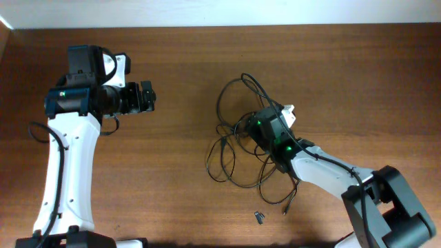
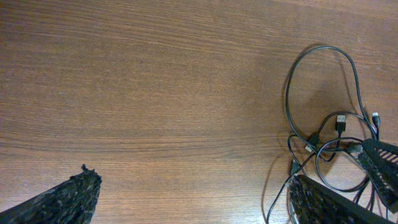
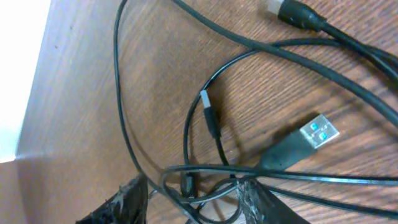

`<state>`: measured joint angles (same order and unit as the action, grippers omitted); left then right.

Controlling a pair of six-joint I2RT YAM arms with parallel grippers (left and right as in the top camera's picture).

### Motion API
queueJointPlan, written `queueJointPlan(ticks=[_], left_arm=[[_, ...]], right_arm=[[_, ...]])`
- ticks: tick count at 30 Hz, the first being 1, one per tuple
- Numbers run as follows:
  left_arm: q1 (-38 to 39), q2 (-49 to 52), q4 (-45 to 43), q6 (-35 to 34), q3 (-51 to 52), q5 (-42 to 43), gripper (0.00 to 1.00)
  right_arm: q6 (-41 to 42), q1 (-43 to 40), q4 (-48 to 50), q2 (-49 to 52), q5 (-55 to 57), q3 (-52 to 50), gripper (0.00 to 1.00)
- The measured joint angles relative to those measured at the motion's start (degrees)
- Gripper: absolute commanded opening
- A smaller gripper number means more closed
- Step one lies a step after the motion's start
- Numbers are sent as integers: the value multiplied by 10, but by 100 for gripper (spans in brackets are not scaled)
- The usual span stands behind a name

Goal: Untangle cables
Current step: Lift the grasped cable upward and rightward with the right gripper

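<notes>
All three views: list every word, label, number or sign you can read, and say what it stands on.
No text can be read in any view.
A small green mark on the left arm: too small to read.
The cables and the USB plug: no print shows.

The left arm (image 1: 72, 158) has white links, a blue-and-black joint and a black cord alongside; the right arm (image 1: 324, 169) is white with green lights glowing; the left gripper (image 2: 193, 177) has rough black fingers (image 2: 62, 200).
</notes>
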<state>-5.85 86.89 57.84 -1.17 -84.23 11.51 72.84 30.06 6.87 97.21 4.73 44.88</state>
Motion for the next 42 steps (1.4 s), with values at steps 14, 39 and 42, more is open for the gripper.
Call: queueJointPlan(ticks=[14,39,42], left_arm=[[0,0,0,0,0,0,99],[0,0,0,0,0,0,99],[0,0,0,0,0,0,99]], right_arm=[[0,0,82,51,63,0,4],[-854,-53,-42,-45,-106,3,73],[-887,-53,-54,-44,-103,3,67]])
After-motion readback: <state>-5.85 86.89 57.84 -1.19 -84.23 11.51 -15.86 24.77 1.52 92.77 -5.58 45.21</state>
